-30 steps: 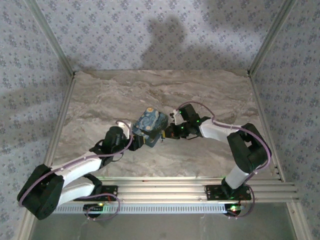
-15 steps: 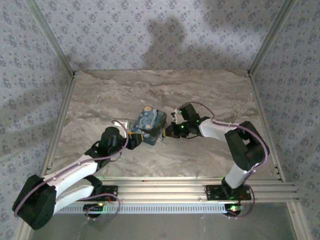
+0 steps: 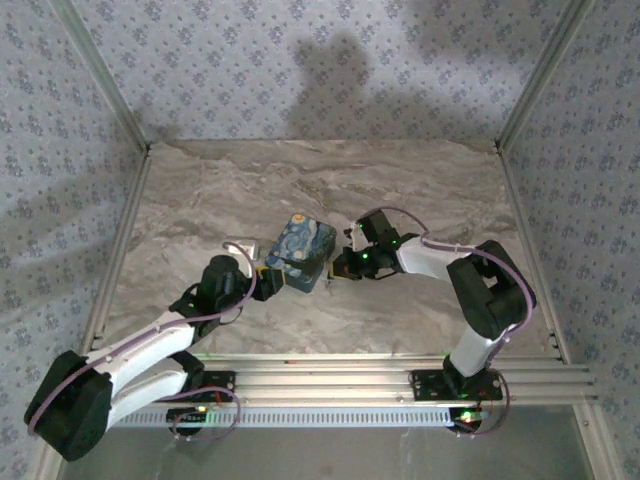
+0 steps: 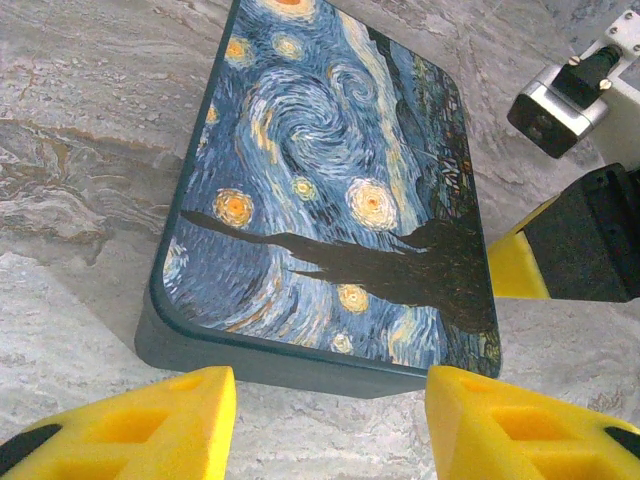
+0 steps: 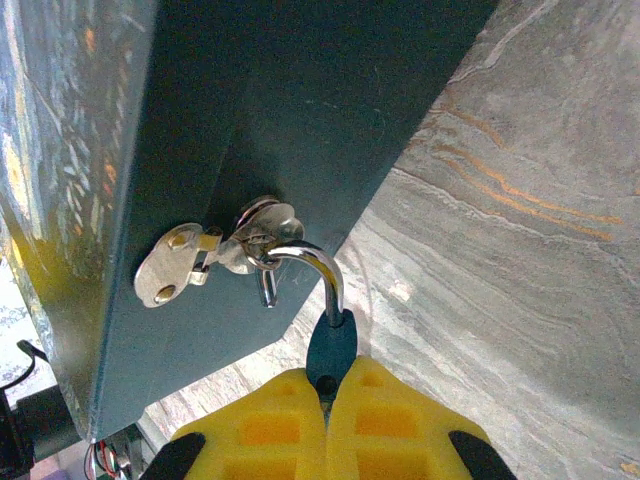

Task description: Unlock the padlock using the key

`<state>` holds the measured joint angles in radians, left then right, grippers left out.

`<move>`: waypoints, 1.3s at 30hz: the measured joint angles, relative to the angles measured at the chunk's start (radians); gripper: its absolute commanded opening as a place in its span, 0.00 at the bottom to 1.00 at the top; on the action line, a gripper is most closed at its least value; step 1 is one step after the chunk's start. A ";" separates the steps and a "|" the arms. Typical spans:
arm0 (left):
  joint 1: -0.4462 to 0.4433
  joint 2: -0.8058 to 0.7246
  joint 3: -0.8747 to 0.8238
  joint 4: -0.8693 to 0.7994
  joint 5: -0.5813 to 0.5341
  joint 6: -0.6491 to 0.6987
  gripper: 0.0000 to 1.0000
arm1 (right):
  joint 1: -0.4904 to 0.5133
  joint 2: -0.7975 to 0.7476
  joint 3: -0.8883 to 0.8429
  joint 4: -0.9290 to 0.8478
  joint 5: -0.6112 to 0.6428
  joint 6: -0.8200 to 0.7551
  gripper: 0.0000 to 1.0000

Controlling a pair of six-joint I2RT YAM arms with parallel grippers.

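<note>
Box [image 3: 298,252] rests mid-worktop [image 3: 200,190], print up. Left tool [image 4: 325,405] sits at its 7 o'clock with fingers apart, just short of the near edge. Right tool [image 5: 328,385], at its 3 o'clock, is clamped on the padlock [image 5: 330,342], whose curved silver shackle reaches the box's dark side face.

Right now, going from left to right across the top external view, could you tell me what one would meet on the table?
First the left gripper → the box → the right gripper, shut on the padlock.
</note>
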<state>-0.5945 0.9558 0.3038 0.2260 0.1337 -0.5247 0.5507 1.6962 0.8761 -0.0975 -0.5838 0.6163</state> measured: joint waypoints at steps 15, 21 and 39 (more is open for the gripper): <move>0.000 -0.004 0.000 -0.011 0.000 0.000 0.53 | -0.001 -0.007 0.055 -0.013 0.058 0.077 0.00; 0.004 -0.032 0.000 -0.028 -0.003 0.002 0.54 | -0.005 -0.007 0.077 -0.036 0.094 0.088 0.00; 0.092 -0.115 0.113 -0.327 -0.053 -0.001 0.70 | -0.050 -0.314 0.020 -0.240 0.152 0.000 0.00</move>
<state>-0.5022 0.8406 0.4168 -0.1009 0.0807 -0.5255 0.5011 1.3819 0.8963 -0.3370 -0.4316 0.6167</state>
